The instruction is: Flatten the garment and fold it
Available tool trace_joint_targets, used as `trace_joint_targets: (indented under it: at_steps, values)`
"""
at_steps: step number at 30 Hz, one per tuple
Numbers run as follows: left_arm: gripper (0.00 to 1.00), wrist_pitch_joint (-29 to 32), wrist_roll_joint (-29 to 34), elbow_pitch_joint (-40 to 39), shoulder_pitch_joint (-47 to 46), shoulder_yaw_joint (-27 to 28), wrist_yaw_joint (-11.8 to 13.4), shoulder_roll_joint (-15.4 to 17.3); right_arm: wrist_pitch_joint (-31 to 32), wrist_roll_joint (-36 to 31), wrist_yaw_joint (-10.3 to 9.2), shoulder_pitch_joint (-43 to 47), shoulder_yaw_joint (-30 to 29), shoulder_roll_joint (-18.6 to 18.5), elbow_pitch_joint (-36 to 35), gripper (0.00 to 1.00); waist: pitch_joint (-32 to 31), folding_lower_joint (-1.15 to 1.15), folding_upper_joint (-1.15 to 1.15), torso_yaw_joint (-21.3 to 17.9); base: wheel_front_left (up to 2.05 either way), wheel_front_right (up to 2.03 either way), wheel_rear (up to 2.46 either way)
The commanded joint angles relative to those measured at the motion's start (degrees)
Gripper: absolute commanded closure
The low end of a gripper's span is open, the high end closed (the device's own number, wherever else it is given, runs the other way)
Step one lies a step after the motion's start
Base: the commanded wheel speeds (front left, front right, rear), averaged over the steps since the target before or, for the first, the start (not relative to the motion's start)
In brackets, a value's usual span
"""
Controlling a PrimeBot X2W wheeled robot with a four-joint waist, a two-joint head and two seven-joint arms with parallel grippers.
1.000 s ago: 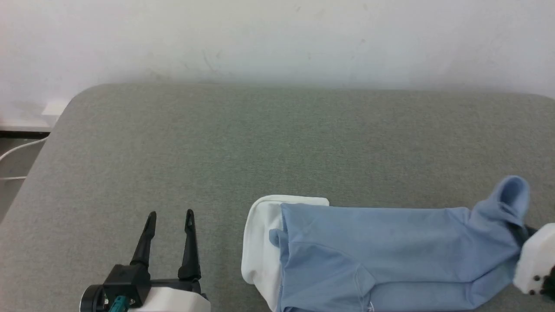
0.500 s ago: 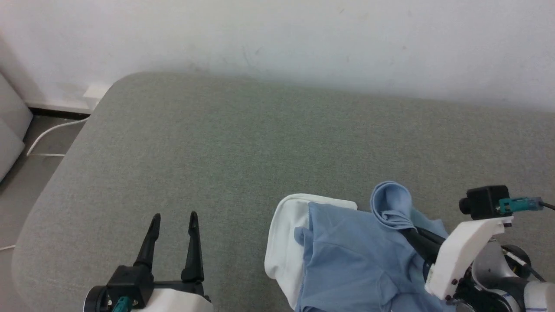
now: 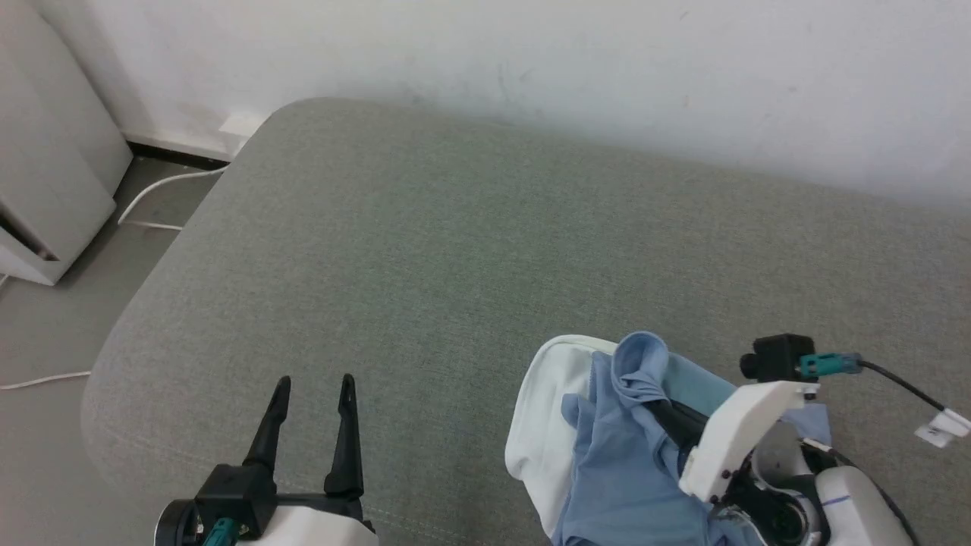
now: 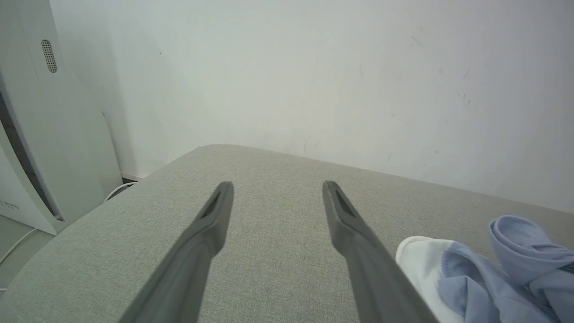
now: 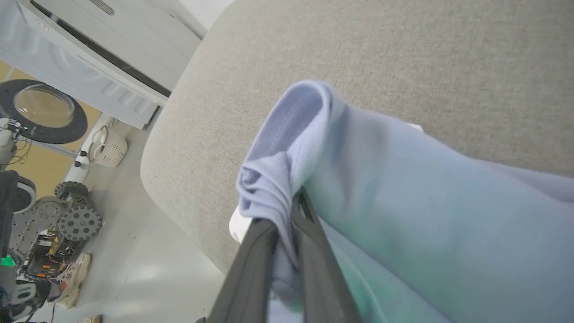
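Right gripper (image 5: 298, 202) pinches garment (image 5: 403, 202) (bunched above it).

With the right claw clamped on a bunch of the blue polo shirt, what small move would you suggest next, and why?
Probably lower the right claw so the pinched fold settles flat on the polo shirt near the white cloth; the fold hangs raised and bunched above the layer lying on the grey padded surface.

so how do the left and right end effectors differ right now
The left end effector stands open and empty; the right end effector is shut on the light blue polo shirt. The left is over bare grey fabric surface; the right over the bunched shirt. Both have two long dark fingers.
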Motion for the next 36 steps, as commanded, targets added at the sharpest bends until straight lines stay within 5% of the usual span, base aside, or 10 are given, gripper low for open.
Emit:
trace_joint_targets:
  at_steps: [1, 2, 3, 9, 14, 20, 22, 26, 36]
  values:
    - [0.00, -0.28, 0.09, 0.24, -0.45, -0.12, -0.32, -0.17, -1.42, 0.12, -0.05, -1.54, 1.11, 0.17, 1.55, 1.00, 0.34, 0.00, 0.00, 0.62, 0.00, 0.00, 0.00]
    - [0.00, -0.28, 0.06, 0.31, -0.46, -0.19, -0.31, -0.17, -2.25, 0.37, -0.05, -2.07, 2.21, 0.17, 2.71, 0.64, 0.39, 0.00, 0.00, 0.72, 0.00, 0.00, 0.00]
    - [0.00, -0.28, 0.05, 0.38, -0.47, -0.25, -0.30, -0.17, -2.91, 1.03, -0.05, -2.50, 3.41, 0.17, 3.63, 0.00, 0.40, 0.00, 0.00, 0.77, 0.00, 0.00, 0.00]
    - [0.00, -0.28, 0.16, 0.84, -0.35, 0.02, -0.21, -0.17, -4.67, 4.16, -0.05, -4.02, 11.80, 0.18, 3.09, 0.00, -0.16, 0.00, 0.00, -0.27, 0.00, 0.00, 0.00]
    - [0.00, -0.28, 0.39, 0.96, -0.21, 0.54, -0.54, -0.17, -5.89, -1.05, -0.05, -5.94, 13.78, -0.06, 0.28, 0.00, -1.15, 0.00, 0.00, -2.54, 0.00, 0.00, 0.00]
    - [0.00, -0.28, 0.33, 0.69, -0.22, 1.11, -0.77, -0.17, -10.09, -8.62, -0.05, -9.04, 13.33, -4.80, -2.79, 0.00, -1.74, 0.00, 0.00, -5.79, 0.00, 0.00, 0.00]
    - [0.00, -0.28, 0.23, 0.28, -0.43, 1.37, -0.75, -0.17, -14.17, -14.27, -0.05, -11.22, 13.35, -9.84, -4.11, 0.00, -1.61, 0.00, 0.00, -7.92, 0.00, 0.00, 0.00]
    - [0.00, -0.28, 0.12, -0.44, -0.79, 1.73, -0.51, -0.17, -19.87, -21.96, -0.05, -12.68, 10.96, -15.33, -4.38, 0.00, -1.02, 0.00, 0.00, -10.68, 0.00, 0.00, 0.00]
    - [0.00, -0.28, 0.71, -1.61, -1.50, 1.91, -0.27, -0.17, -31.78, -29.07, -0.05, -6.65, -1.52, -16.74, -7.55, 0.00, 0.14, 0.00, 0.00, -15.36, 0.00, 0.00, 0.00]
